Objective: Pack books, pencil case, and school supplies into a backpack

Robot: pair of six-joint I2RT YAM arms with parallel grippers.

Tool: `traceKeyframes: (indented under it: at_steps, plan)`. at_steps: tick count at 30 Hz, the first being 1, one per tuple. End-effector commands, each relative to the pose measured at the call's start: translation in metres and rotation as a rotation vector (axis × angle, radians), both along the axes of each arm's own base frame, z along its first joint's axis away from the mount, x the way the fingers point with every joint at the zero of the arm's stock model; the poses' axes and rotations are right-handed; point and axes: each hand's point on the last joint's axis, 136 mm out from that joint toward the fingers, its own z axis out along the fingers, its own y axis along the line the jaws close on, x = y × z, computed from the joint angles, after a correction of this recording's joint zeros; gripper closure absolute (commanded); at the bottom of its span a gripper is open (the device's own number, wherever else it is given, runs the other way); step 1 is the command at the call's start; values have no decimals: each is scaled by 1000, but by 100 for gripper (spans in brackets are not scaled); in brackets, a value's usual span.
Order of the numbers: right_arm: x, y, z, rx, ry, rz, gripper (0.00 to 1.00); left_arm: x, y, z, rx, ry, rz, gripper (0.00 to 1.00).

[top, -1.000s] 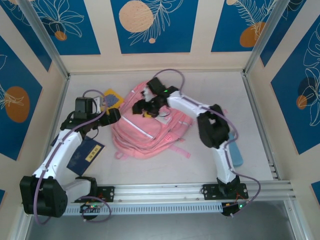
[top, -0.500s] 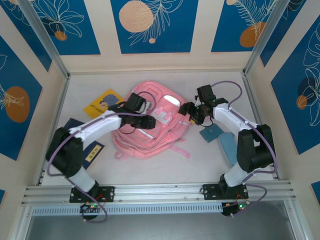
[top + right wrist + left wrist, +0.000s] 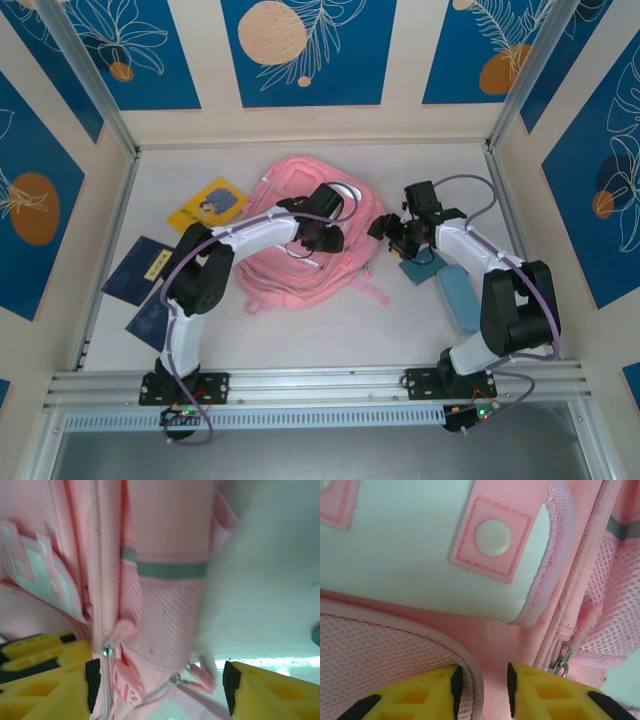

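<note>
The pink backpack (image 3: 290,278) lies mid-table. My left gripper (image 3: 326,238) presses on its top; in the left wrist view its jaws (image 3: 482,690) have narrowed onto a piped pink seam (image 3: 472,670) below a white patch (image 3: 410,555). My right gripper (image 3: 384,231) stands open at the backpack's right side (image 3: 165,530), and a pink zip pull (image 3: 202,677) hangs between its fingers (image 3: 161,685). The yellow book (image 3: 208,205) and the dark navy book (image 3: 140,268) lie at the left. At the right lies the light blue pencil case (image 3: 460,298).
A small teal square object (image 3: 420,268) sits between the backpack and the pencil case, under my right arm. Another dark navy flat piece (image 3: 152,320) lies near the left arm's base. Metal frame posts and walls close in the table.
My left arm swung from the books over onto the backpack and its jaws narrowed. My right arm moved off the backpack's top to its right side. The backpack shifted slightly.
</note>
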Motion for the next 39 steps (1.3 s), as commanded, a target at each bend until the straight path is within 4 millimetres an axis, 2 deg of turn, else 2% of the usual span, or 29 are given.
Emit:
traceKeyframes:
  at_steps: [1, 4, 7, 10, 17, 21, 26, 29, 33, 34, 37, 39]
  plan:
    - [-4, -9, 6, -6, -32, -11, 32, 18, 20, -11, 118, -14, 61, 65]
    - [-8, -16, 5, -8, -39, -22, 32, 22, 8, 14, 92, -66, -31, 58]
    - [-10, -24, 7, -4, -58, -32, 32, 14, -4, 40, 104, -125, -163, 49]
    - [-12, -29, 4, 2, -66, -24, 32, 6, 0, 47, 190, -138, -225, 48]
    - [-17, -32, -2, -8, -74, 11, 32, -7, 16, 23, 318, -59, -246, 53]
    - [-19, -31, -6, 4, -65, 12, 32, -10, 13, 10, 324, -10, -259, 62]
    - [-20, -29, -9, 14, -63, 10, 32, -3, 5, 2, 318, -6, -246, 55]
    - [-19, -28, -10, 16, -65, 14, 32, 6, 9, -1, 361, -20, -202, 54]
    - [-19, -24, -10, 17, -91, 54, 32, 17, 20, 0, 434, -56, -145, 73]
    - [-19, -22, -9, 12, -101, 70, 32, 18, 21, 3, 436, -65, -140, 82]
    - [-17, -17, -9, -25, -145, 141, 33, 20, 21, 19, 419, -88, -148, 100]
    - [-17, -11, -6, -45, -179, 201, 33, 20, 20, 34, 404, -110, -156, 100]
